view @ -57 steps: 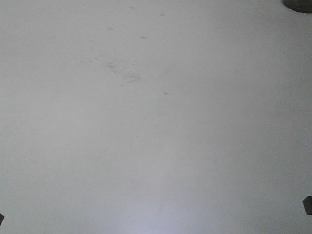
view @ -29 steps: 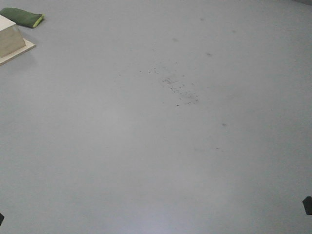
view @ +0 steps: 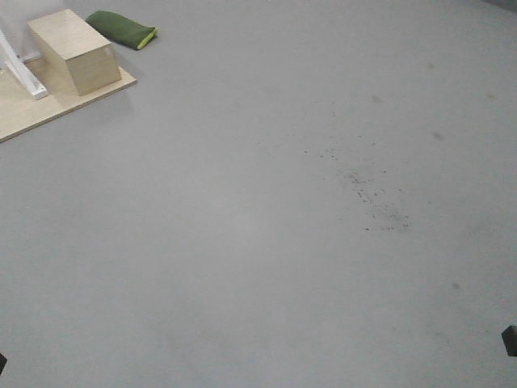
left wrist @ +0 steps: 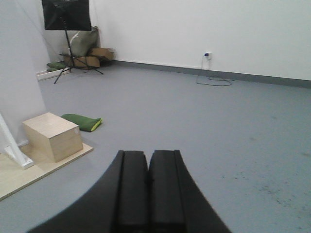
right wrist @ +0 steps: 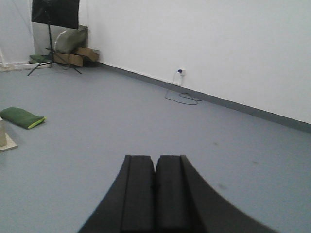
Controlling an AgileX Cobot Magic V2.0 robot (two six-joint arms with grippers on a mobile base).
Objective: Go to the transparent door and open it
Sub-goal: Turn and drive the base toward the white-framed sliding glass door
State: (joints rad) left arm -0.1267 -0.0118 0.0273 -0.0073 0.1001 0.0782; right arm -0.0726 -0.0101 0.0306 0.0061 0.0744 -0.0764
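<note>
The transparent door is out of view in every frame. My left gripper is shut and empty, held above the grey floor. My right gripper is shut and empty too, also above the floor. Only a slanted white strut on a wooden platform shows at the left edge of the left wrist view; it also shows in the front view.
A wooden box stands on a plywood platform at the far left. A green cushion lies behind it. A black stand, bags and cartons sit in the far corner. A cable runs from a wall socket.
The front view has swung left across the floor: the speckled patch slid right and down, and the wooden box, platform and green cushion have come into view at the top left.
</note>
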